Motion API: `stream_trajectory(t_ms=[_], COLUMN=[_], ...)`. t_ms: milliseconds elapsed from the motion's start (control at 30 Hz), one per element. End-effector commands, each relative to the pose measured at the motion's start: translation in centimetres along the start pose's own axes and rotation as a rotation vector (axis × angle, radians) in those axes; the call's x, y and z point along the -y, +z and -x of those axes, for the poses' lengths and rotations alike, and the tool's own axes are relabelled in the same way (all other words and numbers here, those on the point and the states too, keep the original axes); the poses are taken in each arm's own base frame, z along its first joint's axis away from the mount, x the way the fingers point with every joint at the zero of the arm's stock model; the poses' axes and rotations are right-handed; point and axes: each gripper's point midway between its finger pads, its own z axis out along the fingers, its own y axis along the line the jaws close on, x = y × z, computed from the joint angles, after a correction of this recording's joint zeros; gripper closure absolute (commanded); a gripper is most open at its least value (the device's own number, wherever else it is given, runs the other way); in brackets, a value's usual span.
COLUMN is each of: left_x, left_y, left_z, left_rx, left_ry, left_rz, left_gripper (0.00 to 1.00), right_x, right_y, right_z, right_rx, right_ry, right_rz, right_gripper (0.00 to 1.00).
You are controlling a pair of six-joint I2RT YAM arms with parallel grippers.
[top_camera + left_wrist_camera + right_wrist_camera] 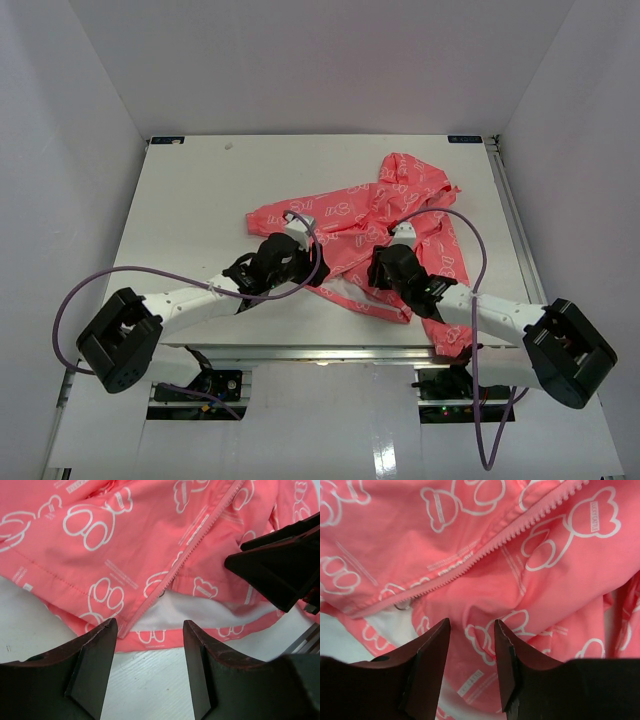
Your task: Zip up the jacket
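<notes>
Jacket (390, 215) is lying crumpled on the white worktop (200, 190), a little toward 3 o'clock from the middle, with its hood pointing to 12 o'clock. The zipper (200, 535) is running open from the slider (161, 594) up toward 1 o'clock. Below the slider the hem is gaping and showing white lining (185, 612). The left claw (150, 624) is hanging at the jacket's 6 o'clock edge, its fingers standing wide with nothing between them. The right claw (472, 622) is hovering over the pink cloth at the zipper's 5 o'clock side, its fingers standing narrowly apart. A fold is rising in the gap, and whether they are pinching it I cannot tell.
</notes>
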Motion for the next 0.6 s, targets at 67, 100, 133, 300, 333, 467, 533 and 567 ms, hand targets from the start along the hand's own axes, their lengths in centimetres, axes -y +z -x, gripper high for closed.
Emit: stream_trajectory(t_ms=[67,100,133,300,333,467,533,567], left_x=[1.9,2.4,2.6,4.3,4.8,5.9,6.2,6.7], left_y=[0.5,0.5,0.4,-0.4,-0.5,-0.4,-0.2,-0.1], left_z=[1.5,1.5,1.4,1.4,1.4,2.4,2.7,3.0], left_rx=[0.040,0.032,0.031,0.041,0.042,0.054,0.021,0.004], left_ry=[0.021,0.025,0.026,0.054,0.057,0.041,0.009,-0.001], left_rz=[-0.094,-0.116,-0.129,-0.237,-0.267,-0.309,-0.318,-0.351], left_gripper=[0.36,0.36,0.36,0.36,0.36,0.35,0.35,0.35], right_x=[0.8,0.7,0.8,1.2,0.9,-0.6,-1.2,-1.5], right_y=[-1.4,-1.5,-1.6,-1.8,-2.0,-3.1,-3.9,-4.3], right_z=[2.6,2.9,3.0,3.1,3.3,3.7,3.8,3.7], right_rx=[0.118,0.133,0.140,0.145,0.154,0.218,0.250,0.264], right_ry=[0.012,0.011,0.007,-0.050,-0.063,-0.112,-0.127,-0.137], right_rz=[-0.038,-0.030,-0.033,-0.032,-0.010,0.130,0.193,0.228], right_gripper=[0.87,0.91,0.92,0.92,0.92,0.92,0.92,0.91])
